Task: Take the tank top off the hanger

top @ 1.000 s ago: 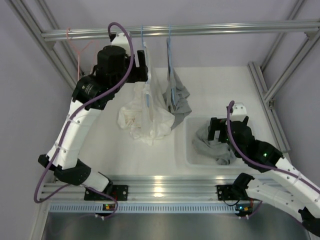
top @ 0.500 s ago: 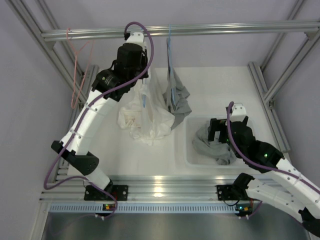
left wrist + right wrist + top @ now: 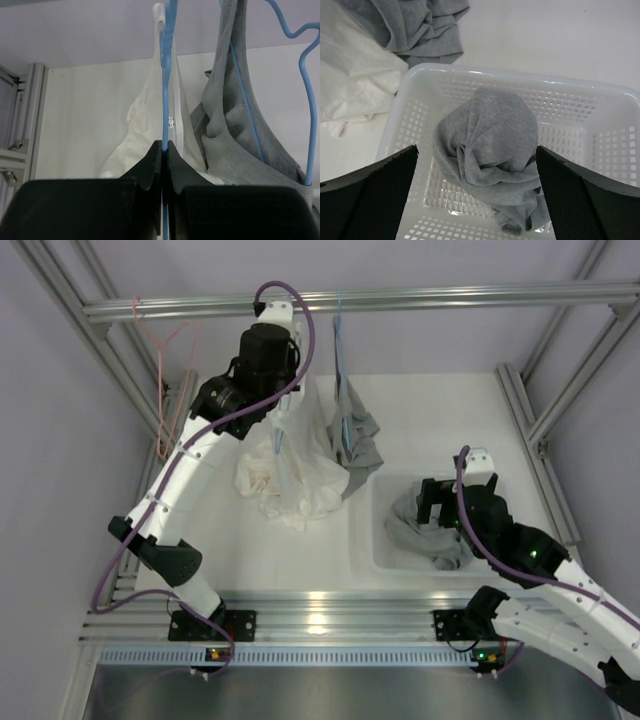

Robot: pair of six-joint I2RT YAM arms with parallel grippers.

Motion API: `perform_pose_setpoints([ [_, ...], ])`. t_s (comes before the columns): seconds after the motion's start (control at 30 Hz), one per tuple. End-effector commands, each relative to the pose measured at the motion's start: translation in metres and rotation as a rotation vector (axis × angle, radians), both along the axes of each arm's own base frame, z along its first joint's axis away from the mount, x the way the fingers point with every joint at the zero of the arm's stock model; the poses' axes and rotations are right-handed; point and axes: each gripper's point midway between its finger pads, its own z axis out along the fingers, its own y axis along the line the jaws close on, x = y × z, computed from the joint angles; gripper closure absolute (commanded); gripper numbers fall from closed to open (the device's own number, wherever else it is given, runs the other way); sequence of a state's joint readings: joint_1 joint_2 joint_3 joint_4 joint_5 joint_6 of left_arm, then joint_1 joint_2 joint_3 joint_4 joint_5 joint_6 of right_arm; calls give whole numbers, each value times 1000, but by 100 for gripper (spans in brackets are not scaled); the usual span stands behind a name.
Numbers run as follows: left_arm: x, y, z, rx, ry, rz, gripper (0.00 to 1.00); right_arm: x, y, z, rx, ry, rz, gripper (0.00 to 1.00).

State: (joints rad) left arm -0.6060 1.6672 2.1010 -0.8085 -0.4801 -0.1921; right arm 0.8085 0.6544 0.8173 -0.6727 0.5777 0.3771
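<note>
A white tank top (image 3: pixel 300 480) hangs on a blue hanger (image 3: pixel 165 75) from the top rail, its lower part heaped on the table. My left gripper (image 3: pixel 282 408) is shut on that hanger's thin blue wire, which runs straight up between the closed black fingertips (image 3: pixel 155 155); the white tank top (image 3: pixel 142 135) drapes just behind. A grey tank top (image 3: pixel 235 125) hangs on a second blue hanger (image 3: pixel 307 115) to the right. My right gripper (image 3: pixel 477 195) stands open above a grey garment (image 3: pixel 490 145) in the white basket (image 3: pixel 520 80).
An empty pink hanger (image 3: pixel 165 390) hangs at the left of the metal rail (image 3: pixel 450 298). The white basket (image 3: pixel 372 540) sits at the table's right, close to the white cloth heap. Frame posts run along both sides.
My left arm swung right to the blue hanger and its jaws closed on the wire. The pink hanger swayed. The right arm stayed still.
</note>
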Motion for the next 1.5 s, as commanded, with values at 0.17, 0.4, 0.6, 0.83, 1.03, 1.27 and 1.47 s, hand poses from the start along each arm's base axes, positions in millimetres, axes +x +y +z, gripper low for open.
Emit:
perform_pose_setpoints([
  [0.17, -16, 26, 81, -106, -246, 62, 100, 6, 4, 9, 55, -53, 1, 1],
  [0.4, -47, 47, 81, -149, -264, 70, 100, 4, 3, 12, 64, -67, 4, 1],
  [0.6, -91, 56, 68, -229, -248, -15, 100, -4, 38, 54, 179, -181, 225, 1],
  [0.83, -160, 79, 33, -270, -194, -117, 100, -32, 123, 148, 381, -308, 689, 1],
  [1.03, -213, 95, 9, -279, -145, -208, 100, -36, 198, 190, 419, -333, 911, 2],
  [1.27, -269, 96, 1, -330, -187, -396, 100, -4, 283, 203, 348, -348, 990, 13],
  [1.47, -288, 103, -3, -362, -178, -412, 100, 47, 319, 185, 232, -336, 888, 29],
])
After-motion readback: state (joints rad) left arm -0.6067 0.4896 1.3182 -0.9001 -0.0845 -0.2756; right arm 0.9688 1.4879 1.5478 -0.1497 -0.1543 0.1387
